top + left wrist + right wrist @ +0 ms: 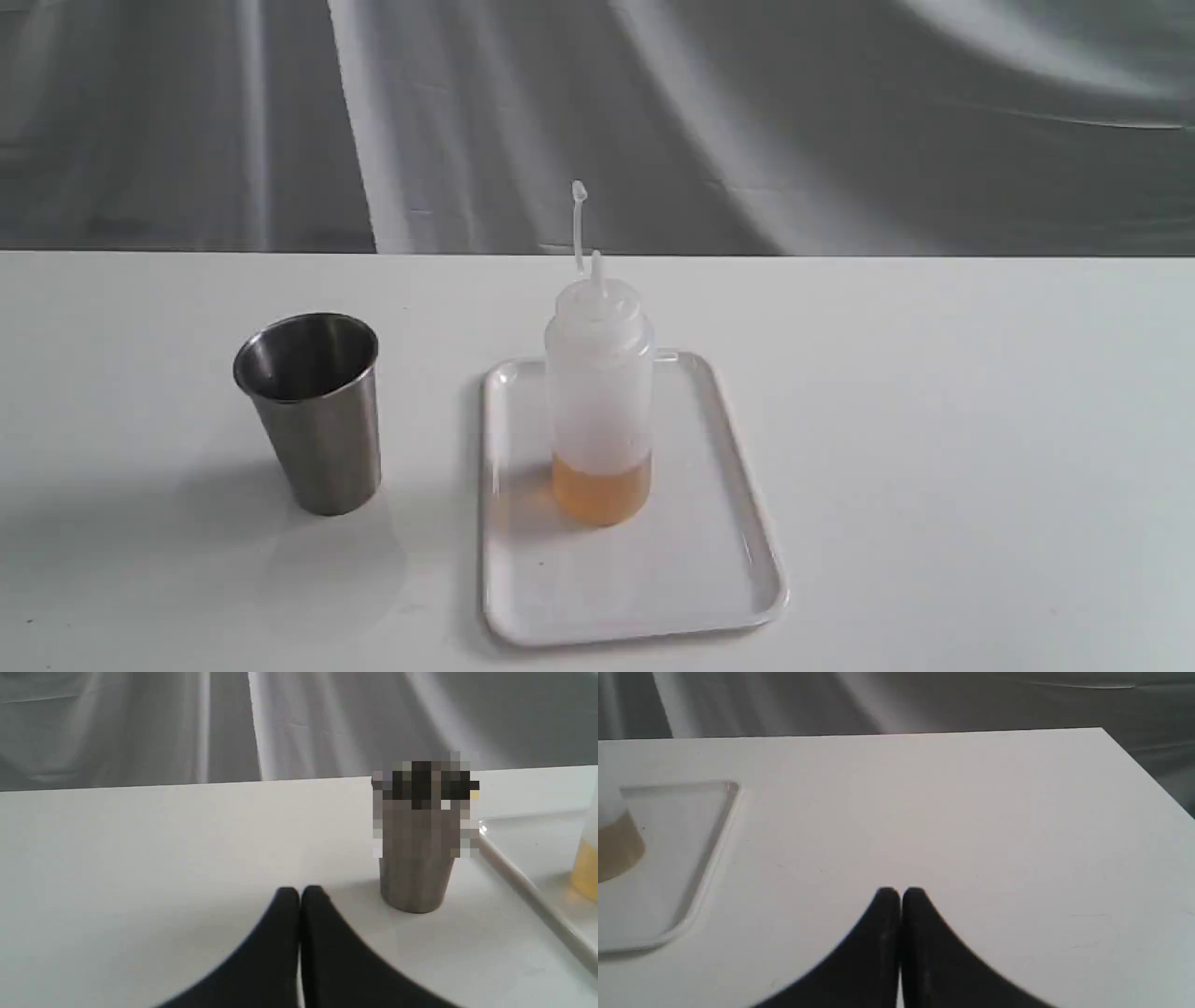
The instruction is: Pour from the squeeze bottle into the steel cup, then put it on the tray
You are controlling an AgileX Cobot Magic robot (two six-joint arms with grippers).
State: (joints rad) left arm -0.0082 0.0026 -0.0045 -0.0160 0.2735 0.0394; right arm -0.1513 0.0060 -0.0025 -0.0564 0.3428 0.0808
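Observation:
The squeeze bottle stands upright on the white tray, amber liquid at its bottom, its cap strap sticking up. The steel cup stands upright on the table left of the tray. Neither arm shows in the exterior view. In the left wrist view my left gripper is shut and empty above the table, with the steel cup a short way beyond it and the tray to the right of that. My right gripper is shut and empty over bare table; the tray and the squeeze bottle lie off to one side.
A white table carries everything; its far edge meets a grey draped cloth backdrop. The right wrist view shows the table's far corner.

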